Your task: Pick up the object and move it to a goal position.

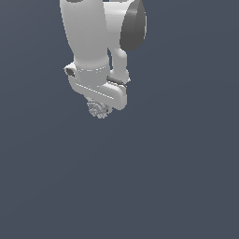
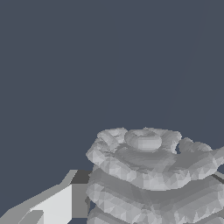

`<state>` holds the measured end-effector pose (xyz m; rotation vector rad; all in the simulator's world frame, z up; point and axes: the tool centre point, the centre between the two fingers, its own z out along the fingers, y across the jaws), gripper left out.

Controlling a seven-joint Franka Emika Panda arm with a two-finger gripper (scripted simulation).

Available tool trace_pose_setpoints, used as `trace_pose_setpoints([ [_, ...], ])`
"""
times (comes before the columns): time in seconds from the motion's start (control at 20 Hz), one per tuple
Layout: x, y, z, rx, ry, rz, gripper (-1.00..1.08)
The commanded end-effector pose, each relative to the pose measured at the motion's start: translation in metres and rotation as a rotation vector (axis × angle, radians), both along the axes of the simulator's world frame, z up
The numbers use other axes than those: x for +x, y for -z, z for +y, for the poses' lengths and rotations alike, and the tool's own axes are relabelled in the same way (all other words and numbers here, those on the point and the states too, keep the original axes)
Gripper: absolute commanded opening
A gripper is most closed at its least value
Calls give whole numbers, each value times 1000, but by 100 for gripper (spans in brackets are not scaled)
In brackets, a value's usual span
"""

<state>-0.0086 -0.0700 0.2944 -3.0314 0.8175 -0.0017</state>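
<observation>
Wrist view: claw [image 2: 144, 205] grips ribbed object [image 2: 148, 175].

One arm, one gripper, one object.

Counted: one white robot arm [image 1: 88, 32]; one white gripper [image 1: 99, 106] at its end; one small light-grey ribbed lump [image 1: 97, 110] with thread-like ridges, filling much of the wrist view [image 2: 153, 175]; two fingers visible there beside the lump; one plain dark blue-grey surface [image 1: 177, 177].

Ribbed grey object [image 2: 153, 175] touches one pincer finger [image 2: 57, 203].
</observation>
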Motion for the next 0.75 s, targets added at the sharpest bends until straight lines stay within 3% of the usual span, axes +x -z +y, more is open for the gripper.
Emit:
trace_pose_setpoints([
  [0.0,-3,-22,-11,0,-1,1,-100],
  [0.35,-5,-62,-33,-1,-1,2,-100],
  [0.7,-5,-75,-39,-1,-1,2,-100],
])
